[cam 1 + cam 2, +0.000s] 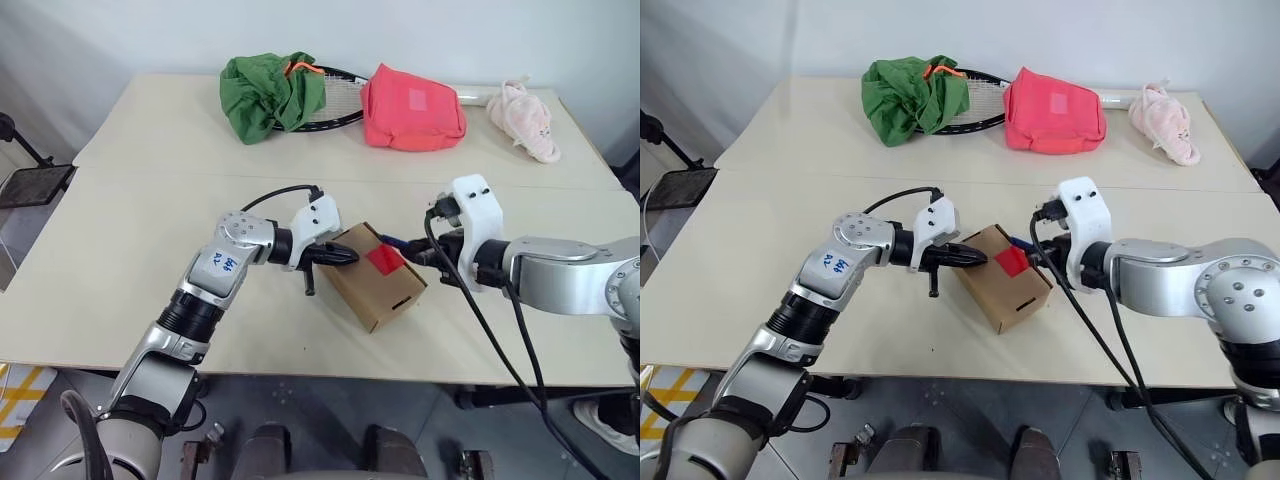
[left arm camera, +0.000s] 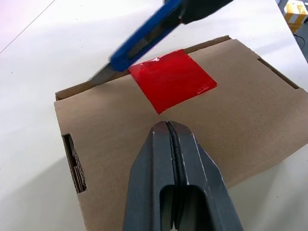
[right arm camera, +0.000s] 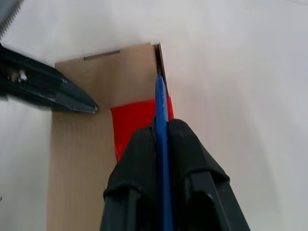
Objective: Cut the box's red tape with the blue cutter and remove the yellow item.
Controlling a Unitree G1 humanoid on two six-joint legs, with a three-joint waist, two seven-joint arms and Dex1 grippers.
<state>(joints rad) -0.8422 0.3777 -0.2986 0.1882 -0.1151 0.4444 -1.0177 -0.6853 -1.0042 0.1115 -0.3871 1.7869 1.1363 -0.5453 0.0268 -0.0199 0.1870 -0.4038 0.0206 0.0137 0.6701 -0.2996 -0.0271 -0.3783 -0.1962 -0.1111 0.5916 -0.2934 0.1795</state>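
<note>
Box (image 1: 375, 290): brown carton lying tilted on the bench (image 1: 120, 260), near its front edge, flaps down.
Red tape (image 2: 172, 78): square patch on the box's top face, running to the edge at the box's 3 o'clock side.
Left gripper (image 1: 345, 256): clenched with nothing in it, tip pressing on the box's top from 9 o'clock, just beside the tape.
Right gripper (image 3: 161, 132): grasping the blue cutter (image 2: 144, 36), coming in from 3 o'clock.
Cutter tip: grey blade at the box's edge beside the tape.
Far side, 12 o'clock: green cloth (image 1: 268, 95) over a racket (image 1: 335, 100), pink-red bag (image 1: 412, 108), pale pink plush (image 1: 525, 120).
</note>
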